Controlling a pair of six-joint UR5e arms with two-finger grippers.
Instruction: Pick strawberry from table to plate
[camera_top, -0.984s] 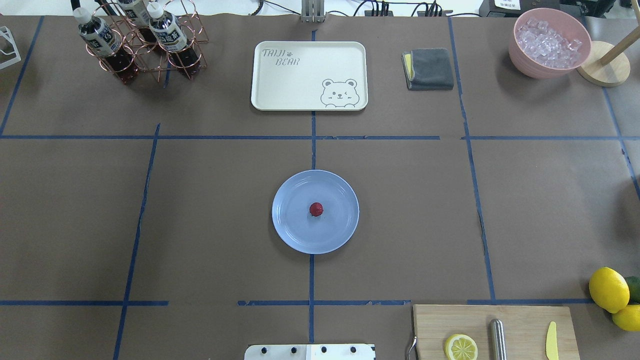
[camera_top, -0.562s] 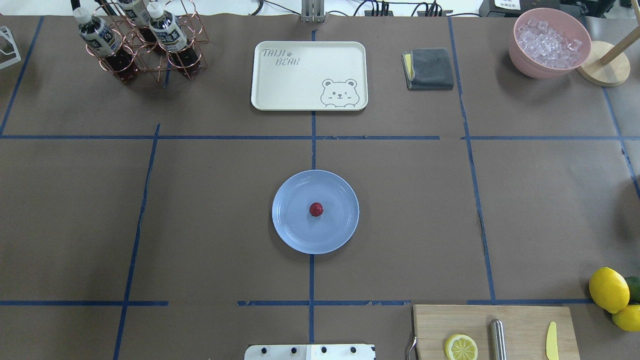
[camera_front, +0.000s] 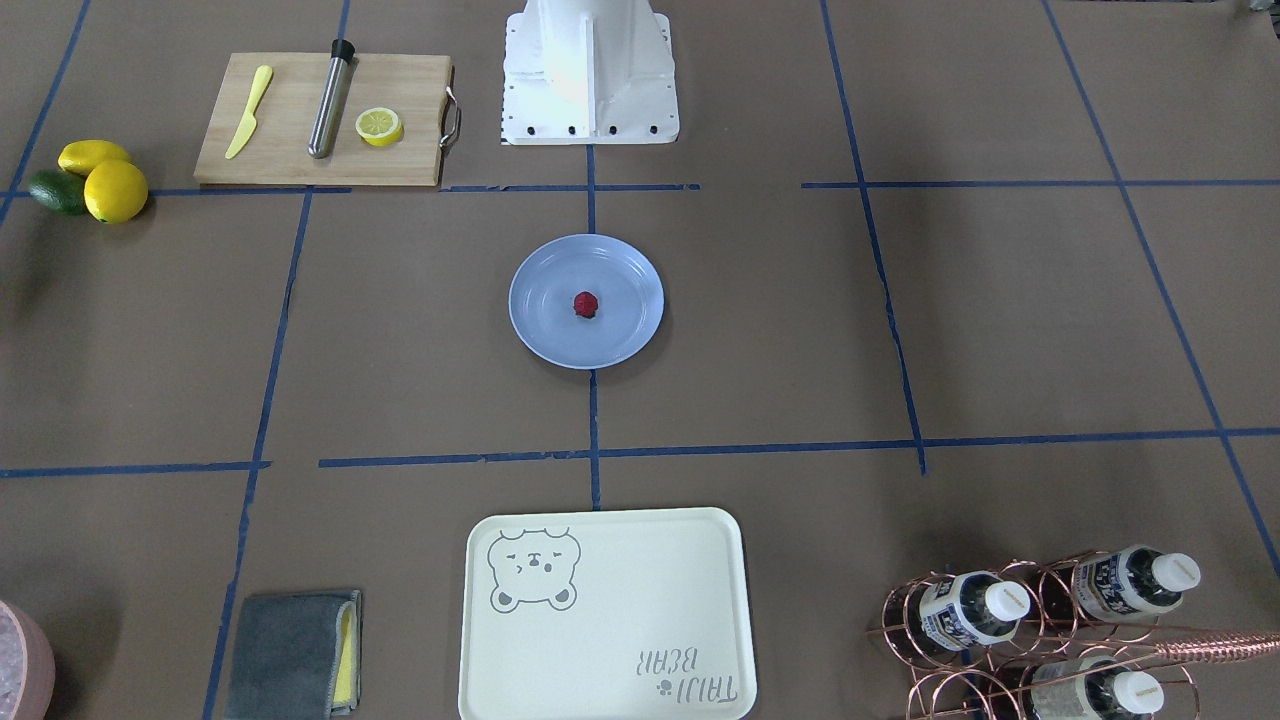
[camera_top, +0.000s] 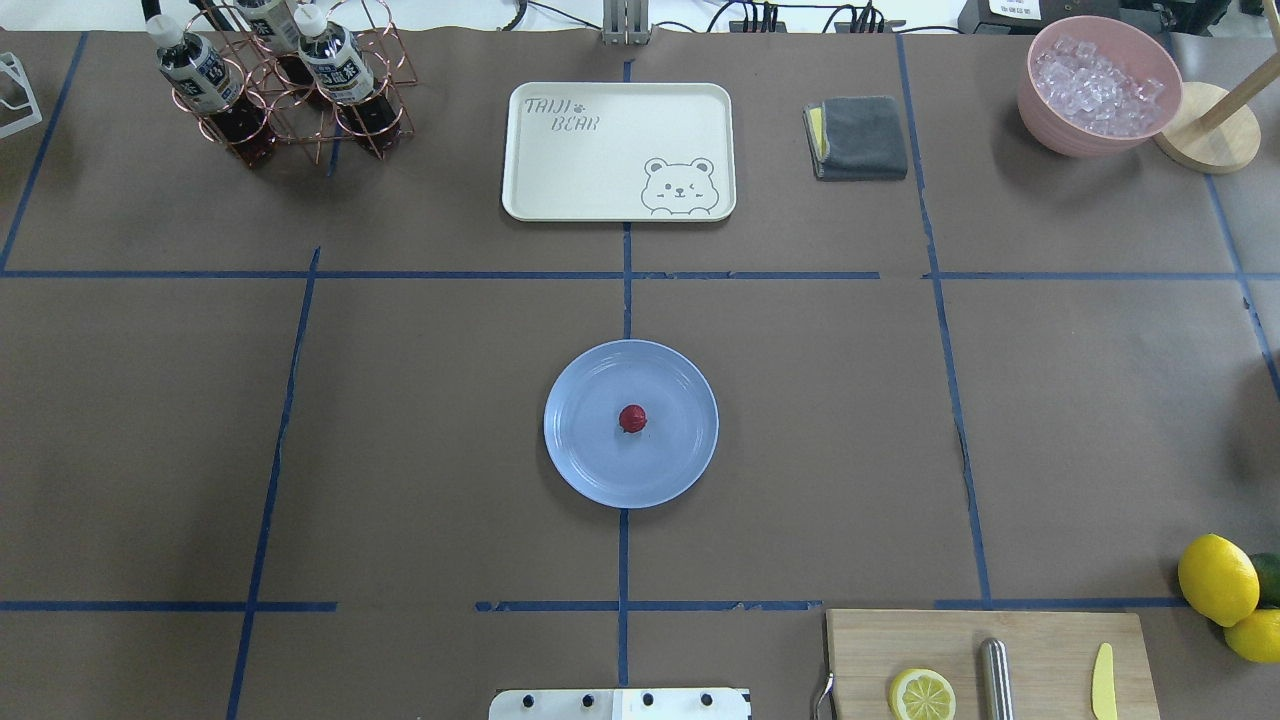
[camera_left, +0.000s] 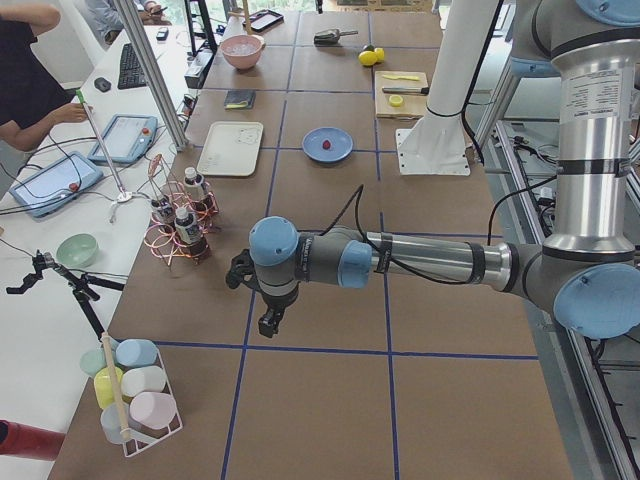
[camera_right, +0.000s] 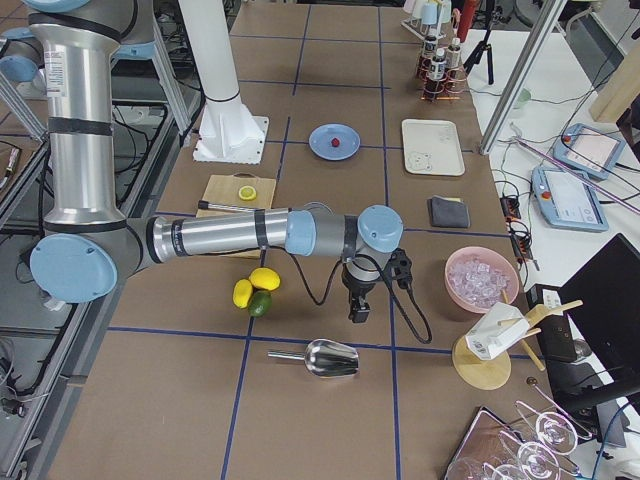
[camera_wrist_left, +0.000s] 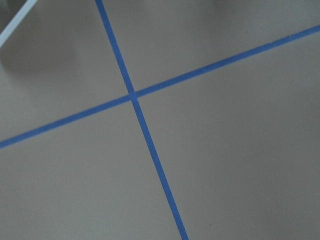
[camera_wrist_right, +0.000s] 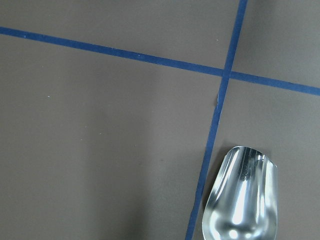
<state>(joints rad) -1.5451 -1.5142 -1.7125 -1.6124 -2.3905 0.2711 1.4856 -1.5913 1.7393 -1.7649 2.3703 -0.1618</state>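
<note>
Brown paper table (camera_front: 800, 330) with a grid of blue tape (camera_front: 592, 420), robot base (camera_front: 590, 70) at the top of the front-facing view. There we see the strawberry (camera_front: 585, 305) sitting on the plate (camera_front: 545, 335), roughly at its centre and well clear of the rim, with no arm in frame. The cutting board (camera_front: 300, 150) lies beside the base, the tray (camera_front: 600, 620) at the camera end. Overhead view: same layout, berry mid-plate, plate on the centre tape line, no gripper in sight. We judge the placement done. What's left is parking, and doing it well means both arms held out at the table ends, no pass over the plate, nothing to nudge a round berry toward the rim. The exterior left view adds what the top views lack: the left gripper (camera_left: 268, 322) hangs over the table near the bottle rack (camera_left: 180, 225), well apart from the plate far down the table. We cannot tell how its fingers stand. Exterior right view: the right gripper (camera_right: 357, 312) hangs between the lemons (camera_right: 258, 285) and the ice bowl (camera_right: 482, 278), near a metal scoop (camera_right: 320, 358). Its finger state we cannot tell either. Left wrist view: only paper and a tape crossing, no fingers in frame. Right wrist view: a tape crossing plus the scoop's bowl at lower right, which the top views don't cover, and again no fingers.
</note>
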